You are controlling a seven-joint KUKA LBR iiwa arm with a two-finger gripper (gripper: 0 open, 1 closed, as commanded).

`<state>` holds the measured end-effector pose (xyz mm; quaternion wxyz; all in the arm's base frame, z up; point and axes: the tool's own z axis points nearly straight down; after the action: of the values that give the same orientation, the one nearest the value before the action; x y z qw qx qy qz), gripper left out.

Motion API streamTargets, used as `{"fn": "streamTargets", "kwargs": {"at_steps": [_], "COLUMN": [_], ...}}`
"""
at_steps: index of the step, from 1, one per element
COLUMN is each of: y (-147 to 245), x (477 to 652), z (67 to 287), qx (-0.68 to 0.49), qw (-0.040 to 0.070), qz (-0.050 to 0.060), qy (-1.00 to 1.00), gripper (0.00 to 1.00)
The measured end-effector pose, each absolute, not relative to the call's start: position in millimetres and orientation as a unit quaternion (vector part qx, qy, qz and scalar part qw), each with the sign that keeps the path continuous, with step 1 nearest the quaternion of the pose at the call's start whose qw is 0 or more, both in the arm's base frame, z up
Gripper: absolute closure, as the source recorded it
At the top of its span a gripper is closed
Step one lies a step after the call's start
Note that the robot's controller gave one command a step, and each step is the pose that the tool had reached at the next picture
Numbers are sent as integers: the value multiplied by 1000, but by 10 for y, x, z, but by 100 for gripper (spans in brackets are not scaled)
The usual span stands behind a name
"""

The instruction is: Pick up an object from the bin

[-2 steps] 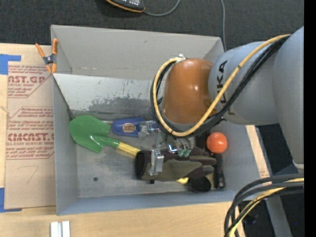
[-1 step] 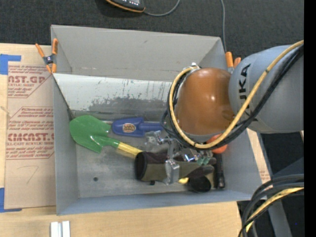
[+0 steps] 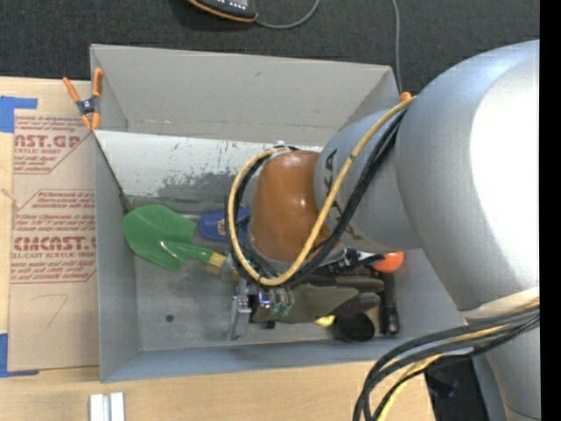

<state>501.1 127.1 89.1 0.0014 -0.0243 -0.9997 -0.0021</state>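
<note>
You have the gripper low by the front wall of the bin, over bare floor. Whether it is open or closed cannot be told. Just beside it, view's right, lies a dark heap. Further back-left, apart from it, is a green toy shovel — a blue piece beside it.

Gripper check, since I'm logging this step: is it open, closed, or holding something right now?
The gripper: cannot be told; it is down in the bin, near the green shovel handle.
</note>
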Motion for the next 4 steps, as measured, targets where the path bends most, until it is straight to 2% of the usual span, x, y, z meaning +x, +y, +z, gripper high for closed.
{"fn": "streamTargets", "kwargs": {"at_steps": [1, 2, 3, 4], "y": [1170, 864, 649, 774], "x": [5079, 5075, 4928, 5121], "z": [975, 1282, 1227, 990], "qx": [142, 21, 80, -41], "qw": [-4, 1, -1, -1], "qz": [-1, -2, -2, -2], "qy": [-990, -1000, -997, -999], "gripper": [0, 0, 0, 100]}}
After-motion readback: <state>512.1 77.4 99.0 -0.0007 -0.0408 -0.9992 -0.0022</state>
